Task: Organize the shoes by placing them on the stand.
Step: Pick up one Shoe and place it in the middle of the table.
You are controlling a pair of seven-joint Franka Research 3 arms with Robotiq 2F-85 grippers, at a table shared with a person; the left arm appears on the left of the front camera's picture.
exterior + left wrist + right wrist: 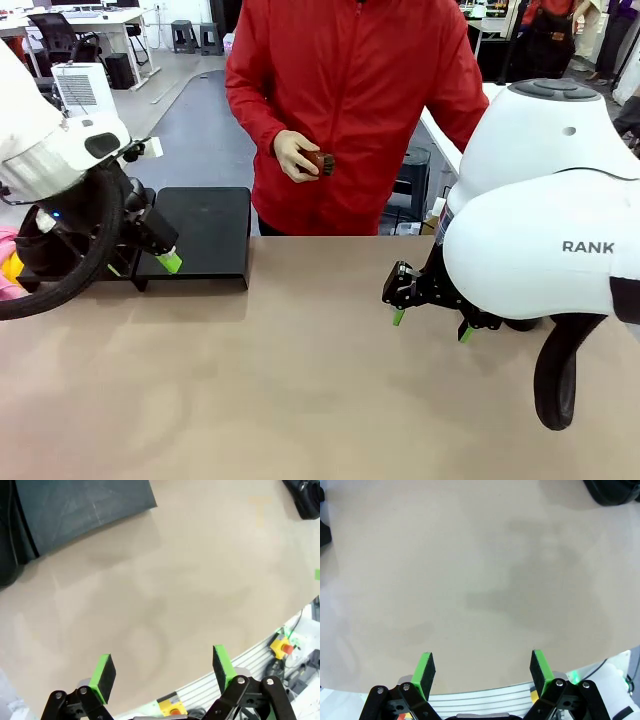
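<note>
Tan table [300,400], stand at far left, two arms, one person

Stand [205,232]: matte black, low, at the table's far edge on the left; left gripper [145,265]: raised, just beside the stand's left end, tilted down toward the table; its green pads [105,672] wide apart with nothing between them; right gripper [432,322]: close over the table right of centre, well apart from the stand, fingers spread wide and holding nothing; person in a red jacket at the far side; hand [290,155] at chest height, holding a small brown brush [320,162]; dark shape [305,500] at the left wrist view's top corner, too cropped to identify.
</note>
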